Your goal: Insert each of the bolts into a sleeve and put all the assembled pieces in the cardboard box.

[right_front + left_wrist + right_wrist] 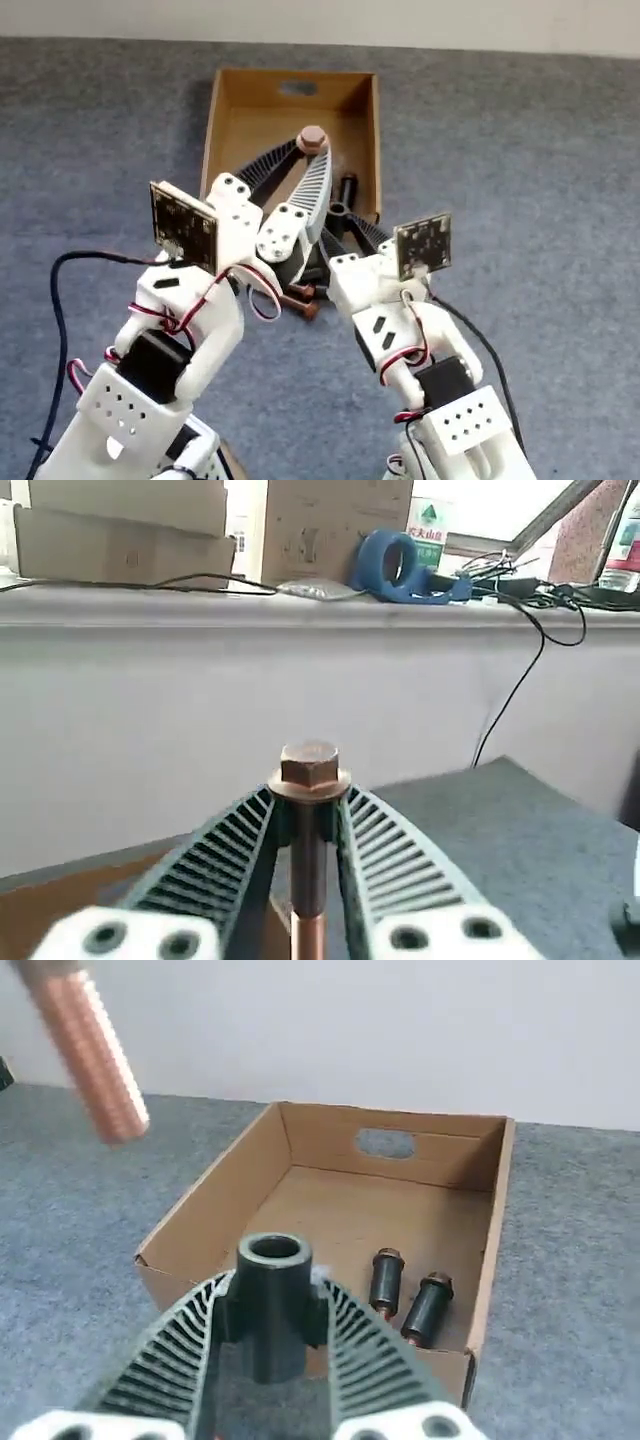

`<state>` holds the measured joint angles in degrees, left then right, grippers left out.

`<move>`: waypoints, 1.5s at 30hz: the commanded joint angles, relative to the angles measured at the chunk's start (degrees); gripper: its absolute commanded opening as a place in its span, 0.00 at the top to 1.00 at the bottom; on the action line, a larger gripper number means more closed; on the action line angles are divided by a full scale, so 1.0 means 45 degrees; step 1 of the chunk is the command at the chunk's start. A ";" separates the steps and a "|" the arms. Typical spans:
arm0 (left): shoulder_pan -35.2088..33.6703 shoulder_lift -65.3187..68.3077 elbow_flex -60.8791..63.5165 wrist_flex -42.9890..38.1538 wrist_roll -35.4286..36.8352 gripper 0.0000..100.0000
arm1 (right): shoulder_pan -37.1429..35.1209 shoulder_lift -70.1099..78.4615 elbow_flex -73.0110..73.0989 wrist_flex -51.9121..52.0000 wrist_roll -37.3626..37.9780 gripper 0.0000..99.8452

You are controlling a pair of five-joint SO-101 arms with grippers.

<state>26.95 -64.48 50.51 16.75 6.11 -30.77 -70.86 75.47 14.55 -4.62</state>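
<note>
Left pincer (pixel 310 805) clenched on copper bolt (pixel 309 765); right pincer (pixel 272 1310) grasps black sleeve (pixel 272 1260). Right wrist view: beyond it, cardboard box (pixel 215 1205) holds two assembled pieces (pixel 385 1280).

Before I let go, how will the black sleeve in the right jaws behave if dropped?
The sleeve is a round cylinder, so on its side it would probably roll; inside the cardboard box, its walls should stop it. It looks rigid, unlikely to deform under the jaws. Its smooth-looking surface might slip if grip loosens.

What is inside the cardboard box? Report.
Two assembled pieces lie side by side by one wall of the cardboard box. The right gripper's sleeve covers part of its floor.
</note>
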 commanded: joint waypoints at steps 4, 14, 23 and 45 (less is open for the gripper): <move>0.0186 0.1143 -0.1045 -0.0332 0.0078 0.99 | -0.0088 -0.0264 -0.0283 -0.1534 0.1797 0.99; 0.0186 0.2647 -0.1709 -0.0332 0.0098 0.99 | -0.0049 -0.0264 -0.0166 -0.1534 0.1836 0.99; 0.0186 0.2647 -0.1358 -0.0313 0.0117 0.99 | -0.0029 -0.0264 0.0283 -0.1534 0.1836 0.99; -0.0674 0.2764 -0.0557 -0.0293 0.3165 0.99 | 0.0303 -0.0283 0.0342 -0.1534 0.1758 0.99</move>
<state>24.48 -52.18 48.22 16.48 20.09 -30.15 -70.86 77.58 9.01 3.12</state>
